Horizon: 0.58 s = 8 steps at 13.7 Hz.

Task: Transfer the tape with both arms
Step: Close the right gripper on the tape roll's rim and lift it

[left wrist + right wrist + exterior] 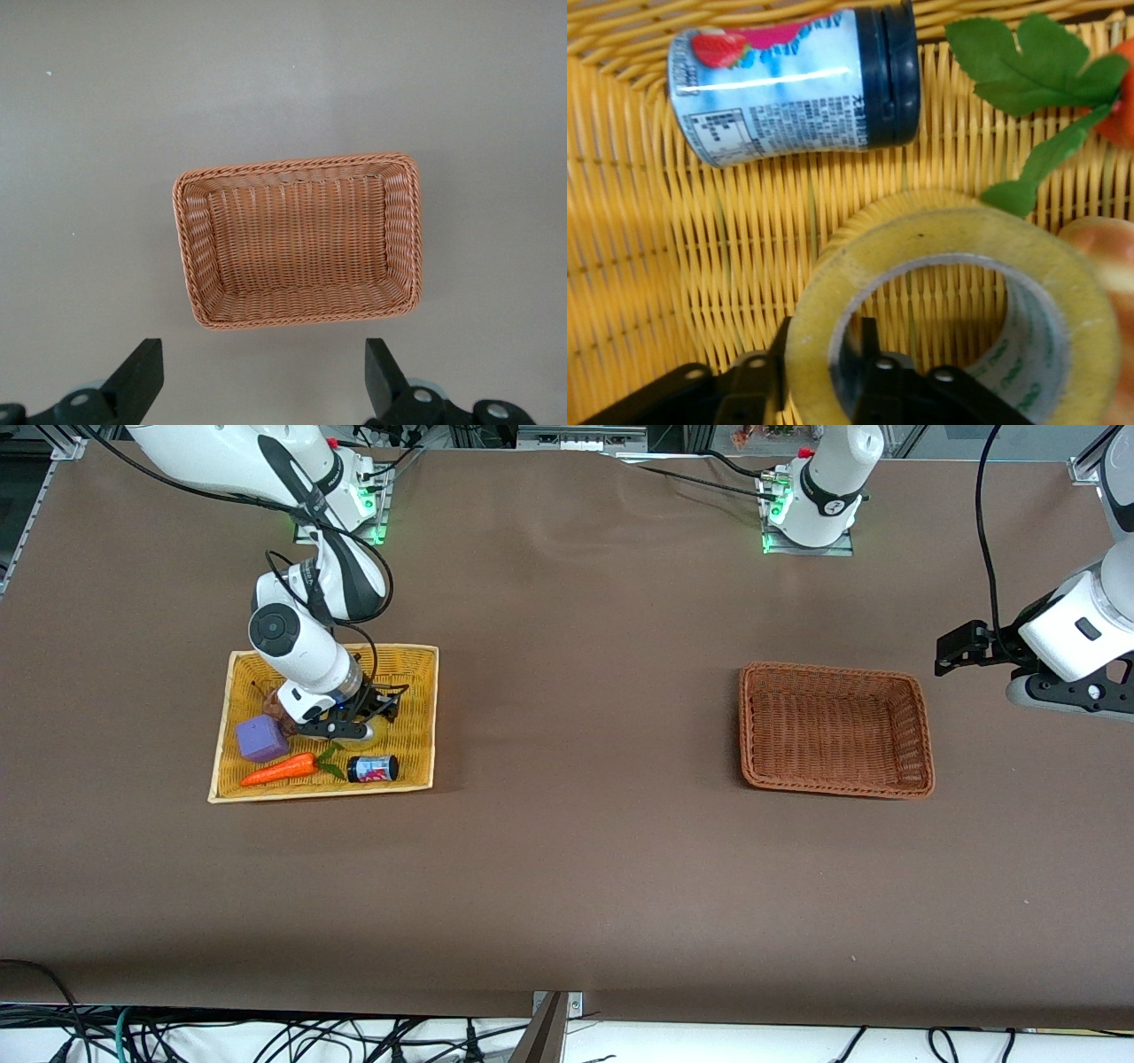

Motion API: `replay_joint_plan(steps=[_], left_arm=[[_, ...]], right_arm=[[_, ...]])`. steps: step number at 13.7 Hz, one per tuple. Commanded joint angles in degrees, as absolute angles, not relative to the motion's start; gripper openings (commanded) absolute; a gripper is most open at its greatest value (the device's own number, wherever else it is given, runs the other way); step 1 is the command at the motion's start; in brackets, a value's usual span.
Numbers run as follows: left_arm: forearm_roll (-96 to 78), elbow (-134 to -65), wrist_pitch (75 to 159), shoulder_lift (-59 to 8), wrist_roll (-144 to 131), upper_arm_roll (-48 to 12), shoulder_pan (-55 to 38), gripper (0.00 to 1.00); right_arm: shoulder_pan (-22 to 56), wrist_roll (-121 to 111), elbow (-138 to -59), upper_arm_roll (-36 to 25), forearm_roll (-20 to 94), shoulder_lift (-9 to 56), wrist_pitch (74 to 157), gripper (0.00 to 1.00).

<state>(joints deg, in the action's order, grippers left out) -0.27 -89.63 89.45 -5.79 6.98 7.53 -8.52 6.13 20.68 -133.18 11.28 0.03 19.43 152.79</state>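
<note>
The right gripper is down in the yellow tray, its fingers pinched on the wall of the tape, one inside the hole, one outside. The grip looks thin and off-centre; on lifting, the roll could swing or slip out. The little bottle and the carrot's leaves lie just beside the fingers and might get nudged. The left gripper waits over the table by the brown basket, fingers spread wide, holding nothing.
</note>
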Motion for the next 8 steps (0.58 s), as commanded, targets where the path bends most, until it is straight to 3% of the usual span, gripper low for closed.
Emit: replay_joint_plan(steps=[1, 4, 8], left_arm=[[1.05, -88.24, 88.33, -6.33, 8.17, 7.65, -8.53, 1.00], [1.05, -88.24, 88.33, -6.33, 8.17, 7.65, -8.53, 1.00], [1.05, -88.24, 88.33, -6.33, 8.17, 7.73, -8.53, 1.00]], right_arm=[[6.24, 20.30, -133.51, 11.78, -0.09, 17.06, 151.97, 0.00], [6.24, 20.39, -131.50, 12.47, -1.23, 13.11, 145.06, 0.00], [6.94, 27.38, -119.12, 17.12, -1.23, 12.30, 130.19, 0.00]])
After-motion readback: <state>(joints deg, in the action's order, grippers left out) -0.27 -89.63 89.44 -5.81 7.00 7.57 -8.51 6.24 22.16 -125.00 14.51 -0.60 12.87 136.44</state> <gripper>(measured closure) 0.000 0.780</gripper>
